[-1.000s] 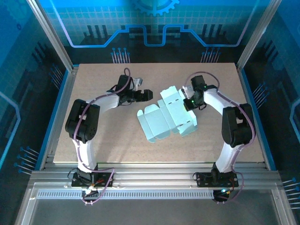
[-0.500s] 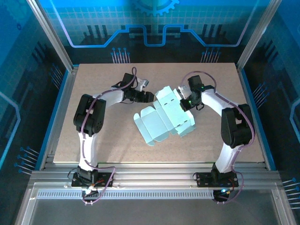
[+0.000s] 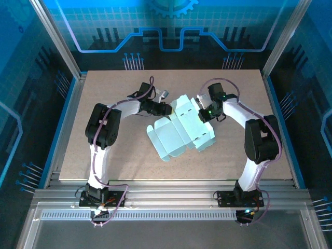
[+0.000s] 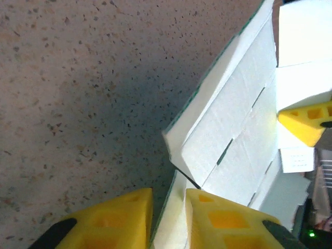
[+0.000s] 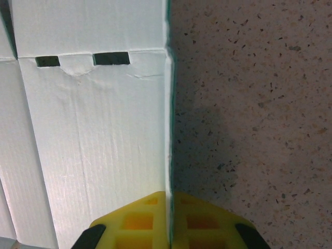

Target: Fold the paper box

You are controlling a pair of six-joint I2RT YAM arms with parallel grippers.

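Mint-blue thin cardboard paper box (image 3: 181,132), a flat die-cut sheet of flaps and tabs, lies mid-way across the speckled brown table (image 3: 228,161). I judge it light, floppy and easily creased, so it is best held by its edges. My right gripper (image 5: 168,196) is pinched tight on its far right edge. My left gripper (image 4: 168,199) stands narrowly apart around a left flap's edge. Whether it grips, I cannot tell.

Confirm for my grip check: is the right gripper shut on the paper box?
Yes, the right gripper pinches the paper box edge between yellow fingers.
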